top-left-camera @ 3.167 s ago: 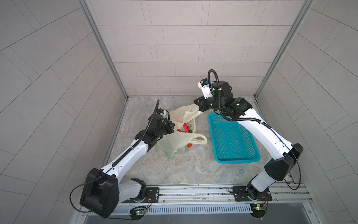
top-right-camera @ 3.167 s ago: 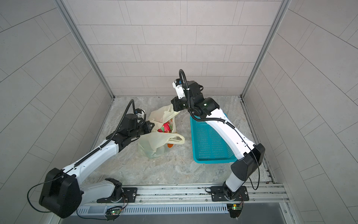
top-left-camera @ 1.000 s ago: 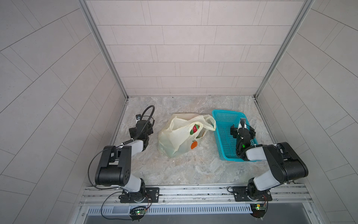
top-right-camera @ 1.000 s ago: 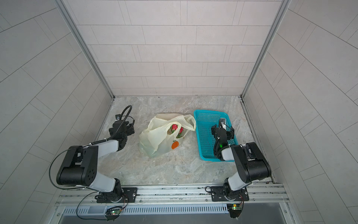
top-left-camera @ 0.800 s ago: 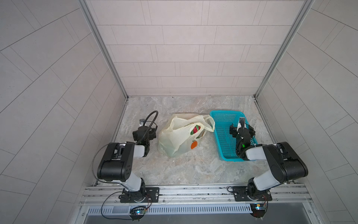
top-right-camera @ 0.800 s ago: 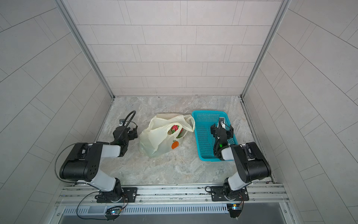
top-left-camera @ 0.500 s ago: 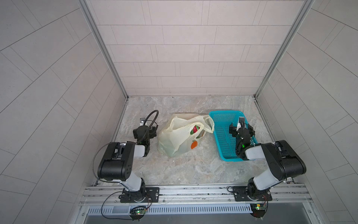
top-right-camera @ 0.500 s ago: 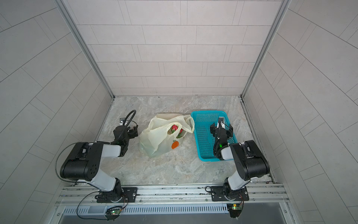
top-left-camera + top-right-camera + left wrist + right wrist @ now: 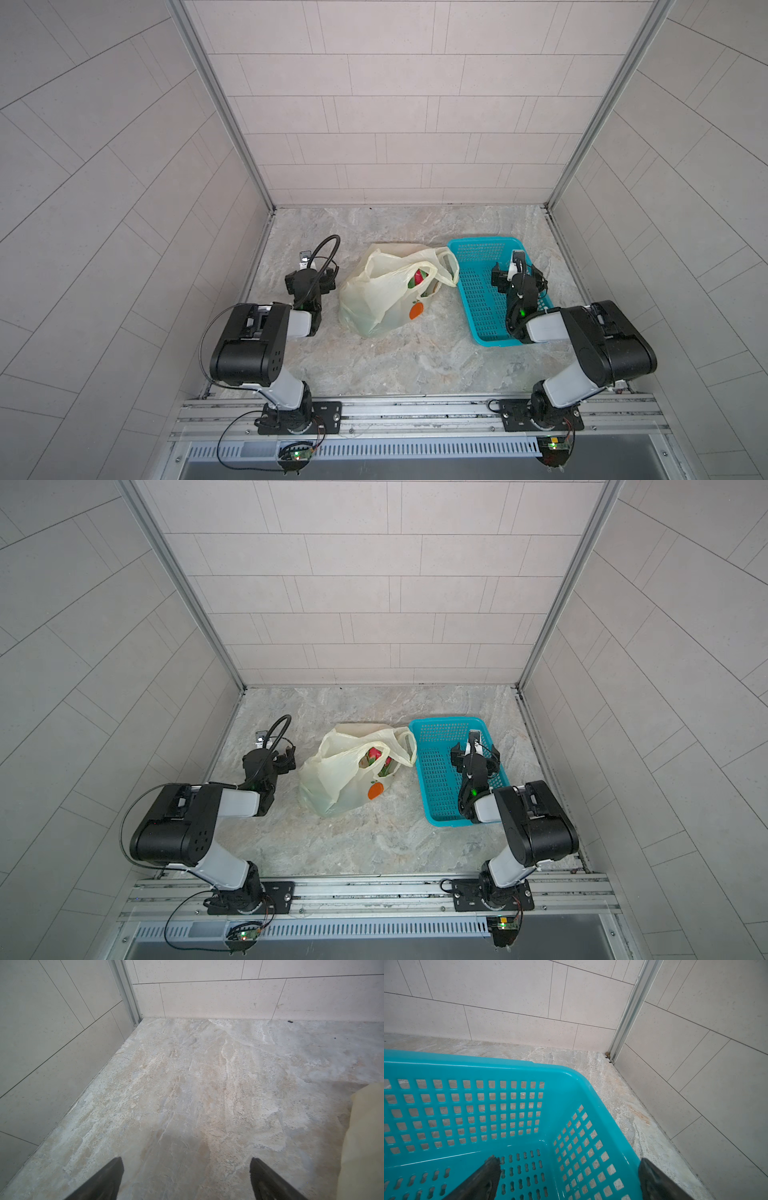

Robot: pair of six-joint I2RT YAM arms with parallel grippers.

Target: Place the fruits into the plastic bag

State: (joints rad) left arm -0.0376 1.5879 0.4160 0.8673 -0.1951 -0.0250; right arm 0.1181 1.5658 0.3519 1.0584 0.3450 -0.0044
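Between the arms, on the surface (image 9: 399, 361), the plastic bag (image 9: 374, 291) is being seen with the fruits (image 9: 417, 277) inside; the left hand (image 9: 187, 1169) is being kept spread wide and empty beside it; the right hand (image 9: 568, 1169) is being held agape, empty, over the basket (image 9: 566, 1093).

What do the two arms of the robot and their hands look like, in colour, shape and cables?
Both arms have boxy black joint housings joined by rounded white-grey links, on black base plates. The left hand and right hand are black, with dark tapering fingers in the wrist views. A black cable loops above the left hand; thin black wires run at each base. A green light glows on the right arm's forearm.
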